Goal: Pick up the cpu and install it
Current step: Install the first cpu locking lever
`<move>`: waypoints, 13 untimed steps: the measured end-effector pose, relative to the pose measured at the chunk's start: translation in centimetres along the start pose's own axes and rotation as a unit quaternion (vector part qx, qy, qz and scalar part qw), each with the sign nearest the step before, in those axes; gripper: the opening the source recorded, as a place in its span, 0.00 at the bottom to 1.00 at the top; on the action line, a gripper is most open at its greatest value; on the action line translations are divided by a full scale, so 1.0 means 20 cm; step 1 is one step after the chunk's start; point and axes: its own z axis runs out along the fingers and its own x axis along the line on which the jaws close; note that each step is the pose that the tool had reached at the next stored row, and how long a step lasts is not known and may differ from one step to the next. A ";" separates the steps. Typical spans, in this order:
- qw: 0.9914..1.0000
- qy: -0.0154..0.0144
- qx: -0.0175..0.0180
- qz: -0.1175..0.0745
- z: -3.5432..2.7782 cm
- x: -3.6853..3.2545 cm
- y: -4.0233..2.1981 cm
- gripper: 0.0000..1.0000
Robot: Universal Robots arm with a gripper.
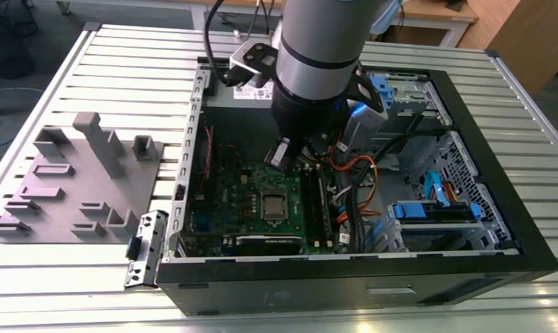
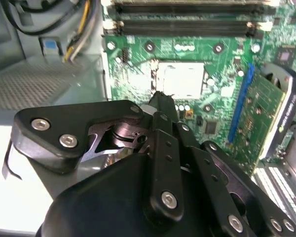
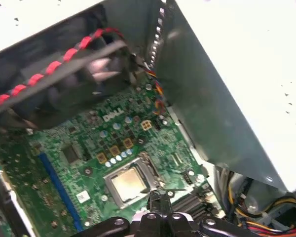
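Clenched and empty, gripper [image 2: 160,101] fingertips hover just above the socket, where the cpu [image 3: 129,181] sits: light, stiff, fragile; take its edges.

Ribbed metal table [image 1: 94,62] spreads under everything, pale and evenly lit. Beyond the arm, wooden desks [image 1: 436,15] stand on grey floor [image 1: 48,21]. A dark wire basket [image 1: 9,41] sits off toward the exterior view's left.

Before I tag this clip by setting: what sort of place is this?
Probably a robotics lab or workshop bench. An open computer case lies on a ribbed aluminium table, a grey fixture tray beside it, and wooden desks stand behind. The gripper hovers over the cpu.
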 end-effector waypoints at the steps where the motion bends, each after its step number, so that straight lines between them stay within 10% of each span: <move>1: 1.000 0.000 0.000 0.000 0.002 -0.013 -0.005 0.11; 13: 1.000 0.000 0.000 0.000 0.054 -0.193 -0.022 0.11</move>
